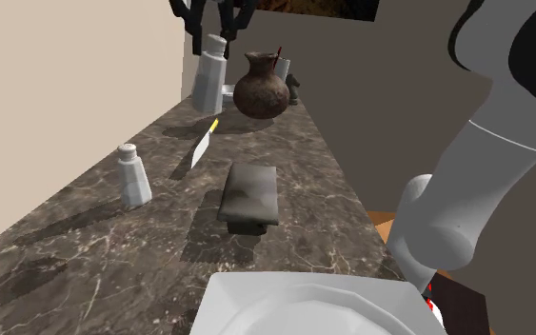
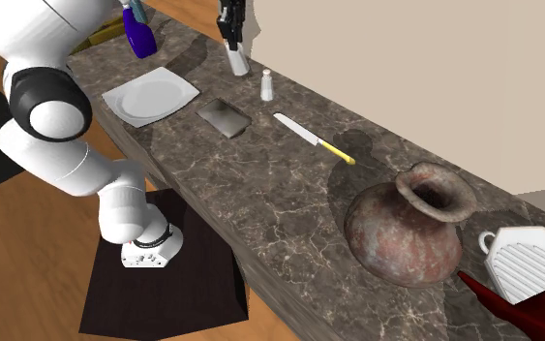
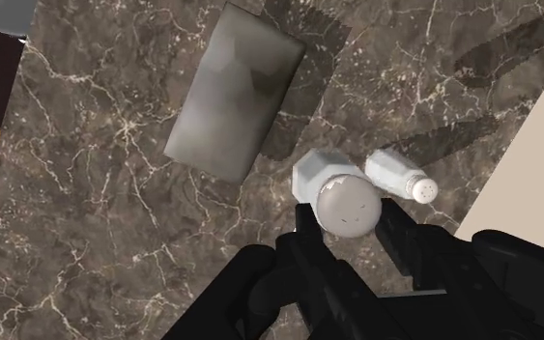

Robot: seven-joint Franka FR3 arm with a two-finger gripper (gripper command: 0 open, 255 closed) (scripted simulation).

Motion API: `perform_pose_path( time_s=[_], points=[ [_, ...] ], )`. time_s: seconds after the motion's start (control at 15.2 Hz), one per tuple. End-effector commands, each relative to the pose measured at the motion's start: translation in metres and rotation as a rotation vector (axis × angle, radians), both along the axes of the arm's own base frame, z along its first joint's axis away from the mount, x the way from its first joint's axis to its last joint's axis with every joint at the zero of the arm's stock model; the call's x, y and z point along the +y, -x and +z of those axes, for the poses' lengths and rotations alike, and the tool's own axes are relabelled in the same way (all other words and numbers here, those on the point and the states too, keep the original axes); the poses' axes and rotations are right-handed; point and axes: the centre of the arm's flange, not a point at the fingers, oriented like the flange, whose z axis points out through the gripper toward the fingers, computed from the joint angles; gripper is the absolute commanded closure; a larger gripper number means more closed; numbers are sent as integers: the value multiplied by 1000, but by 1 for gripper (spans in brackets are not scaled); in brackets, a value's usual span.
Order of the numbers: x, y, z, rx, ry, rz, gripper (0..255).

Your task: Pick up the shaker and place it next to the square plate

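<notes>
Reaching up from its black stand (image 2: 164, 286) at the second exterior view's lower left, the white arm (image 2: 62, 126) rises past the picture's top corner. Its black gripper (image 2: 231, 34) comes down from the top edge over the far side of the dark marble countertop (image 2: 289, 203), close to the beige wall. The fingers are drawn in narrowly on the upper part of a white shaker (image 2: 236, 60). It hangs upright beneath them, clear of the stone, and the wrist view shows a finger pressed to each side of its domed cap. Across the counter from left to right, a blue spray bottle (image 2: 139, 34) stands at the far end. A white square plate (image 2: 151, 95) lies below it, near the front edge. A grey slab (image 2: 224, 118) rests between the plate and the held shaker. Just right of the gripper, a second shaker (image 2: 267, 85) stands upright on the stone, untouched. Further right lies a knife (image 2: 304, 136) with a pale blade and a yellow handle. A brown clay pot (image 2: 410, 225) stands well apart at the right.
</notes>
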Motion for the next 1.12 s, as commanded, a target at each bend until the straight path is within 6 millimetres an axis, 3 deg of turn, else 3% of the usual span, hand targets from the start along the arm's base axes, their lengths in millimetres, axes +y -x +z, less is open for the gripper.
perform_pose_path(
  time_s=[0.0,0.92,1.06],
  points=[
    [25,8,0,0,-1,-2,255],
    [204,73,1,0,-1,-2,255],
    [204,73,-10,0,-1,-2,255]
  ],
)
